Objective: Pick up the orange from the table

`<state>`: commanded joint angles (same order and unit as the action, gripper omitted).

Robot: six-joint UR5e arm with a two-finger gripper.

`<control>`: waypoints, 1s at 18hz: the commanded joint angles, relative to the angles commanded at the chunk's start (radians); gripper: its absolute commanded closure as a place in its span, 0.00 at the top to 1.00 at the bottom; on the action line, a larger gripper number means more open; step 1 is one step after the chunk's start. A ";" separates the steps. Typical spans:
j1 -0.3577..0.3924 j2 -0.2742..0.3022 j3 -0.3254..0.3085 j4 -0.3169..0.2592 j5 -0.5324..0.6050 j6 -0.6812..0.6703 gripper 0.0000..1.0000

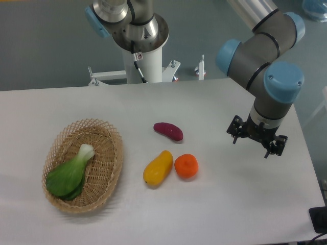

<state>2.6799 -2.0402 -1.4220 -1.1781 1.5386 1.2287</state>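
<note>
The orange [186, 166] sits on the table [230, 214] just right of centre, touching a yellow mango-like fruit [158, 168]. The gripper [257, 142] hovers at right of frame, fingers spread, holding nothing, well apart from the orange.

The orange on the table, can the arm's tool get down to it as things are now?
Probably yes. The orange lies uncovered, and the tool hangs apart from it with bare table between. The yellow fruit crowds its far side.
</note>
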 joint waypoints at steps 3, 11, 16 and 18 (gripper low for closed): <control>0.000 0.000 0.000 0.002 0.002 0.000 1.00; -0.014 0.006 -0.026 0.032 0.008 -0.043 1.00; -0.015 0.009 -0.032 0.041 0.006 -0.044 1.00; -0.017 0.009 -0.032 0.041 0.008 -0.044 1.00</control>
<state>2.6630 -2.0310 -1.4542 -1.1367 1.5462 1.1842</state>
